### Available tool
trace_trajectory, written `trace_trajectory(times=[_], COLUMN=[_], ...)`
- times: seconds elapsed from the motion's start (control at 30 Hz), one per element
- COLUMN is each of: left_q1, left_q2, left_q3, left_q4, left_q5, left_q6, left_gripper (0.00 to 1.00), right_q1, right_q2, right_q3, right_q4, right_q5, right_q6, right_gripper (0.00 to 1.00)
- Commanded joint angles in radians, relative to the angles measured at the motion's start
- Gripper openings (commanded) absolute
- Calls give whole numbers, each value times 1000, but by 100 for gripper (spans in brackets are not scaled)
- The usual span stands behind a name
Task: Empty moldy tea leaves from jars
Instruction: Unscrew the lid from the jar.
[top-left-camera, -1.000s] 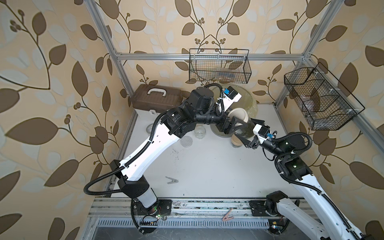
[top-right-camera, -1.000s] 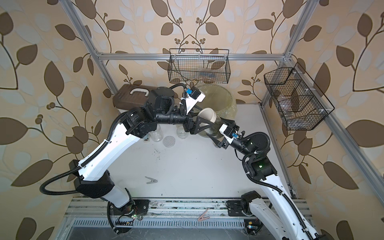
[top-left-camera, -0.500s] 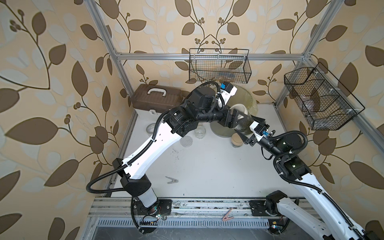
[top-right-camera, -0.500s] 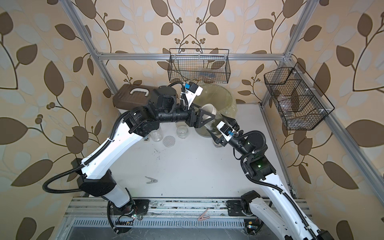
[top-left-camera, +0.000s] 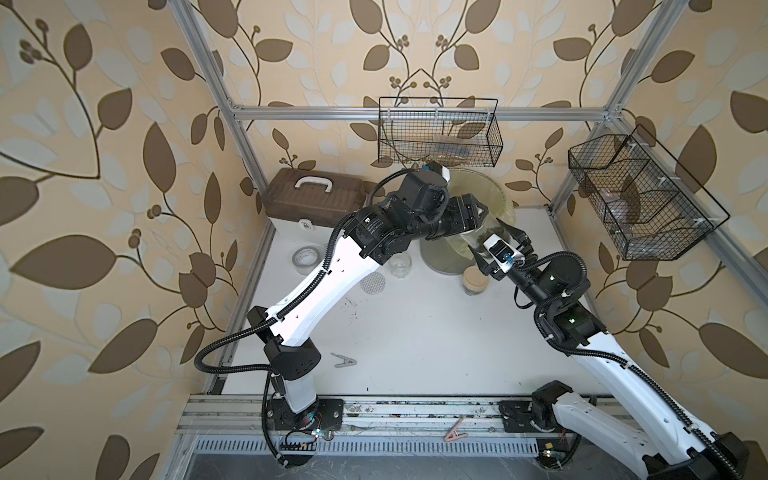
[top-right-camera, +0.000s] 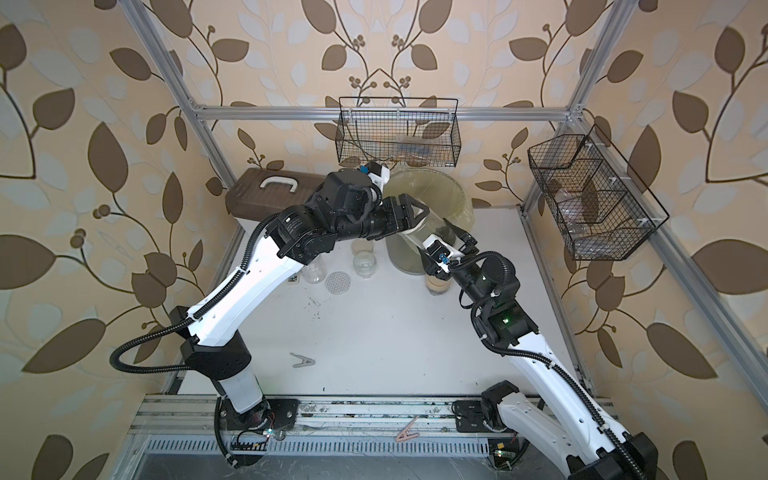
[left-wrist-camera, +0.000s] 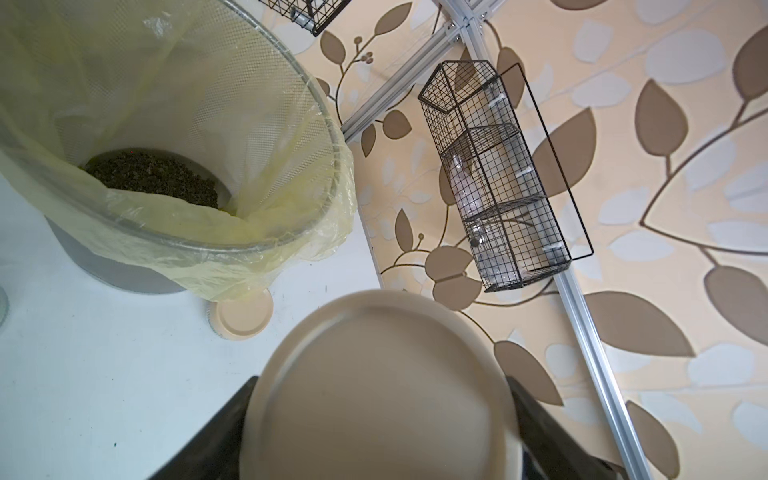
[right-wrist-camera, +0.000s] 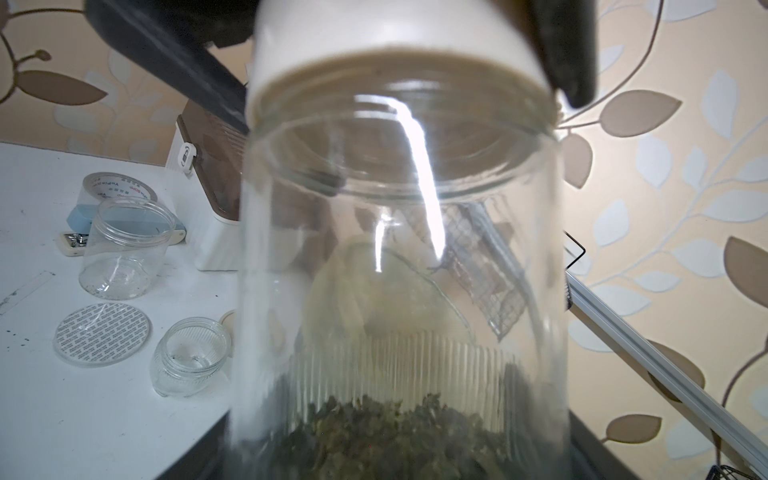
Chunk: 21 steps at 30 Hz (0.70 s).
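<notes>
Clamping the jar (right-wrist-camera: 395, 270), the right pincer (top-left-camera: 496, 239) opposed the left pincer (top-left-camera: 471, 214), tight on the lid (left-wrist-camera: 382, 395). Jerking could scatter leaves (right-wrist-camera: 395, 432).

The white-and-black left arm (top-left-camera: 324, 286) reaches forward, its black wrist bent inward. The black left gripper (top-left-camera: 473, 212) is clamped on the beige round lid (left-wrist-camera: 382, 374) of a clear glass jar (right-wrist-camera: 395, 270). Opposite, the white-and-black right arm (top-left-camera: 602, 361) stretches toward it, and the black right gripper (top-left-camera: 496, 241) is closed around the jar's glass body, which is tilted between them.
</notes>
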<state>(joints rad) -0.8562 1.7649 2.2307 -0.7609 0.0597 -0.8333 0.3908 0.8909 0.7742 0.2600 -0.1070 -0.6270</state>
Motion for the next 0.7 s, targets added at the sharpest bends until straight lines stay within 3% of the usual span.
trace_trajectory(times=[0.0, 0.23, 0.5, 0.67], left_q1=[7, 3, 2, 3], left_q2=[-21, -53, -98, -139], left_q3=[20, -21, -10, -2], left_q4=[67, 179, 217, 192], left_q5=[-92, -78, -80, -12], left_q6=[-113, 22, 214, 451], left_gripper=[69, 99, 99, 99], right_q1=[1, 1, -35, -87], right_q2=[-18, -39, -56, -84], right_q3=[26, 23, 21, 12], right_q4=[94, 76, 93, 97], right_q5=[29, 5, -50, -124], right_q6=[-37, -11, 68, 149], right_gripper=[34, 35, 35, 35])
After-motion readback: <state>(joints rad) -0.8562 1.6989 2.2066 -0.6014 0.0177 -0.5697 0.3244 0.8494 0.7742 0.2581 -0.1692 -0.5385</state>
